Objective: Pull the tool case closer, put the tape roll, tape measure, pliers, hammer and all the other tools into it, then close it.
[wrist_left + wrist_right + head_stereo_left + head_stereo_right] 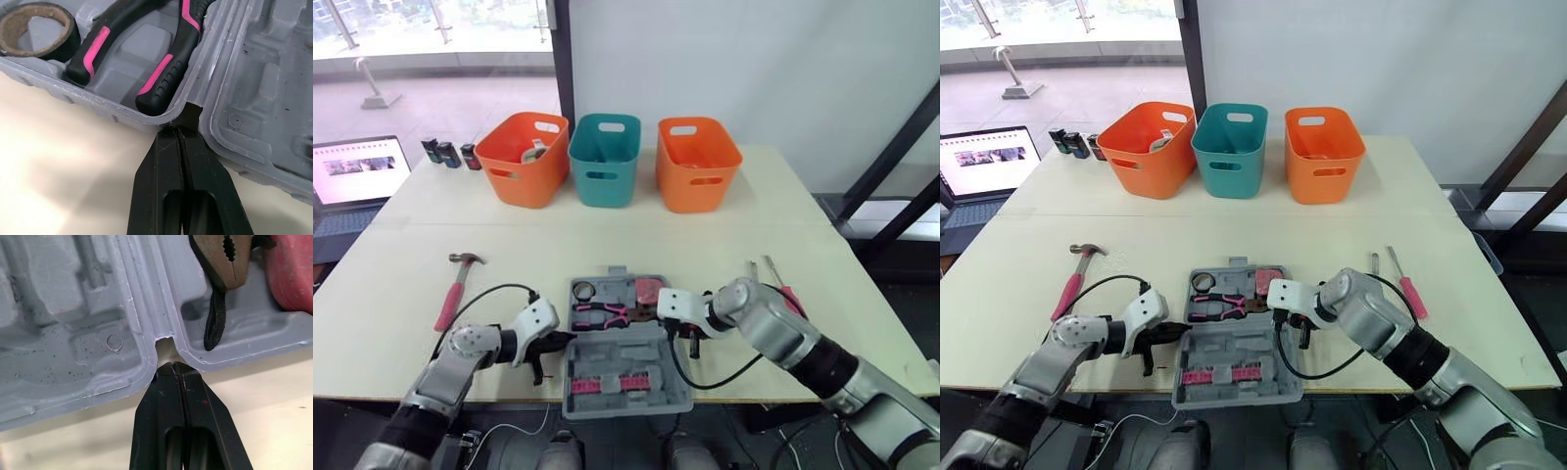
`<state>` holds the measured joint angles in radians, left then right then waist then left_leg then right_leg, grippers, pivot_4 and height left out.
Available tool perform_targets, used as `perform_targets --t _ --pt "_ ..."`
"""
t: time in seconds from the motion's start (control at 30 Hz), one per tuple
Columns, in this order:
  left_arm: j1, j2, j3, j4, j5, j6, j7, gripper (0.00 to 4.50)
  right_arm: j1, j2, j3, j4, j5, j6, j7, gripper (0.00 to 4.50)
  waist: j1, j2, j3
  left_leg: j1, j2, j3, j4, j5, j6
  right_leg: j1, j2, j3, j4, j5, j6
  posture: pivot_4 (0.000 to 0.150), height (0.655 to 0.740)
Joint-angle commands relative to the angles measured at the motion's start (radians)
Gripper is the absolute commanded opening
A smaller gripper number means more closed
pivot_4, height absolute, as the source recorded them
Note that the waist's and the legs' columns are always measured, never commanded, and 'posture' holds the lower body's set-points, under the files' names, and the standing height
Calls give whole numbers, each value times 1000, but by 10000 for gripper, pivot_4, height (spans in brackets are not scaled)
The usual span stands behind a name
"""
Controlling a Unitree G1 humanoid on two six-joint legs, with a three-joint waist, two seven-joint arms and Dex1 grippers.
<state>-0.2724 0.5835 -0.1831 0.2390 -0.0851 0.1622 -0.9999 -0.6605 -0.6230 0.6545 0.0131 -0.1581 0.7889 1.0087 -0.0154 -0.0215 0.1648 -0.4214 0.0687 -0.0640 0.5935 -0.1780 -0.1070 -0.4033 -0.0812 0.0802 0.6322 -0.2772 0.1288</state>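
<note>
The grey tool case (677, 392) lies open at the table's front middle. Its far half holds a black tape roll (68, 41), pink-and-black pliers (161, 73) and a pink tape measure (293, 274). My left gripper (182, 128) is shut, with its tips at the hinge notch on the case's left side. My right gripper (178, 366) is also shut, tips at the hinge notch on the right side. A pink-handled hammer (455, 284) lies on the table left of the case. Two screwdrivers (788, 294) lie to its right.
Two orange baskets (521, 162) (697, 164) and a teal one (604, 162) stand in a row at the back of the table. A laptop (352, 176) sits at the far left, with small black items (450, 154) beside it.
</note>
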Motion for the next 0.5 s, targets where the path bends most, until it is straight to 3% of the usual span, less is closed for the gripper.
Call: perform_targets --t 0.03,0.27,0.5 --pt "-99 -26 -13 146 46 -70 26 333 -48 50 -38 77 -14 -56 -43 0 -1 0 0 0 0 0 0 0 0 0 0 0 0 1 1 1500 7400" --pt "-291 -82 -14 435 96 -203 26 333 -86 106 -76 212 -35 -107 -78 0 -1 0 0 -2 0 -1 0 0 0 3 1 0 0 2 4 1500 7400" --pt "-263 -96 -12 442 95 -226 3 333 -71 130 -91 203 -46 -97 -86 0 -2 0 0 -2 0 -1 0 0 0 3 1 0 0 2 5 1500 7400"
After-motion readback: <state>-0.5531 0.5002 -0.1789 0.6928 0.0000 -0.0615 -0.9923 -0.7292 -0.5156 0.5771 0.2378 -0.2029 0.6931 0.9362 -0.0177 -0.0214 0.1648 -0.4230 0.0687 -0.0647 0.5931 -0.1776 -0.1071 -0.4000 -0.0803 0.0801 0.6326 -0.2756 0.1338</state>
